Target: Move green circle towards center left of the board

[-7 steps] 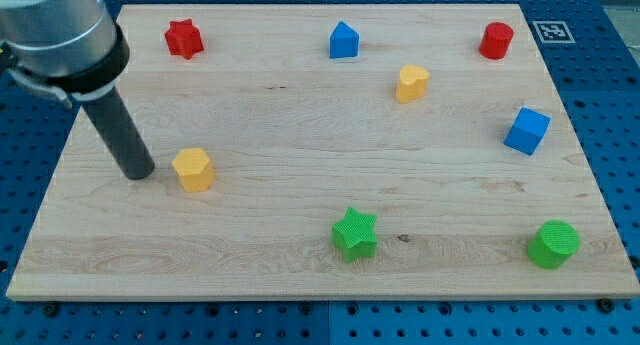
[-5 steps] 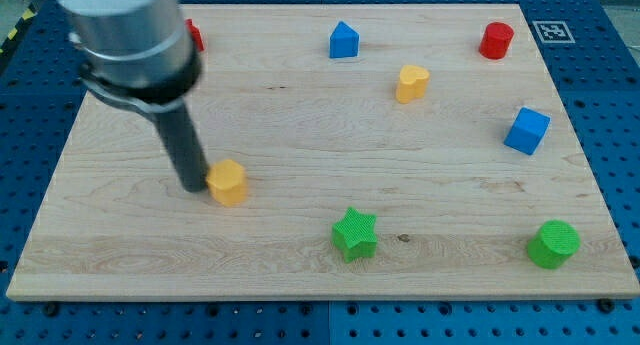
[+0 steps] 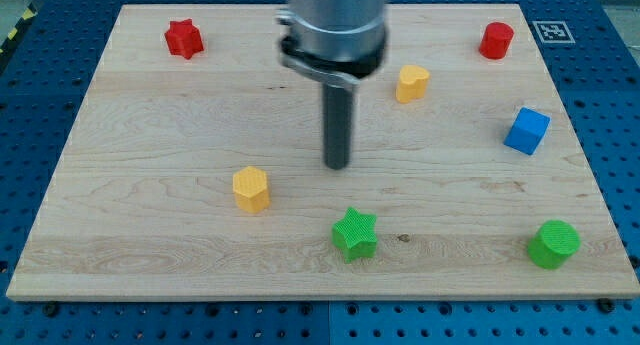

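The green circle (image 3: pixel 553 244) sits near the board's bottom right corner. My tip (image 3: pixel 337 166) touches the board near its middle, far to the left of the green circle and above the green star (image 3: pixel 355 234). A yellow hexagon (image 3: pixel 251 189) lies to the lower left of my tip, apart from it.
A red star (image 3: pixel 183 38) is at the top left, a red cylinder (image 3: pixel 495 40) at the top right. A yellow heart (image 3: pixel 412 83) lies right of the arm, a blue cube (image 3: pixel 527 131) at the right. The arm hides the blue block at the top middle.
My tip swept from the board's left side to its middle, pushing the yellow hexagon to the right and a little down, then left it behind. The arm now hides the blue house-shaped block.
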Controlling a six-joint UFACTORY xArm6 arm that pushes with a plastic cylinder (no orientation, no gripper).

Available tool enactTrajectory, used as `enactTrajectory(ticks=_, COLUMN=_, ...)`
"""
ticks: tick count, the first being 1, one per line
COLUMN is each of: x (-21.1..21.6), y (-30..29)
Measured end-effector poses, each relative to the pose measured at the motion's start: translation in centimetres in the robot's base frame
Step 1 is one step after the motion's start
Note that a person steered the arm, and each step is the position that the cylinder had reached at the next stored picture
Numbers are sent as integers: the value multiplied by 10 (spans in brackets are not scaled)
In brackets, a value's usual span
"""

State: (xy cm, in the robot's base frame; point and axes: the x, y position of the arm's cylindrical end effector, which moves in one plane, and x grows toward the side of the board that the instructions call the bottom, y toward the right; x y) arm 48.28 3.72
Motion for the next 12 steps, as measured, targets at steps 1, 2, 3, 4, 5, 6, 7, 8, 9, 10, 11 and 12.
enactTrajectory(ticks=1, x=18, y=62)
enactTrajectory(ticks=2, x=23, y=137)
enactTrajectory(ticks=3, x=42, y=233)
enactTrajectory(ticks=4, x=89, y=297)
enactTrajectory(ticks=5, x=131, y=304)
enactTrajectory(ticks=6, x=133, y=251)
enactTrajectory(ticks=7, x=102, y=183)
enactTrajectory(ticks=8, x=54, y=154)
enactTrajectory(ticks=9, x=65, y=164)
enactTrajectory(ticks=10, x=106, y=197)
enactTrajectory(ticks=11, x=113, y=169)
enactTrajectory(ticks=12, x=89, y=94)
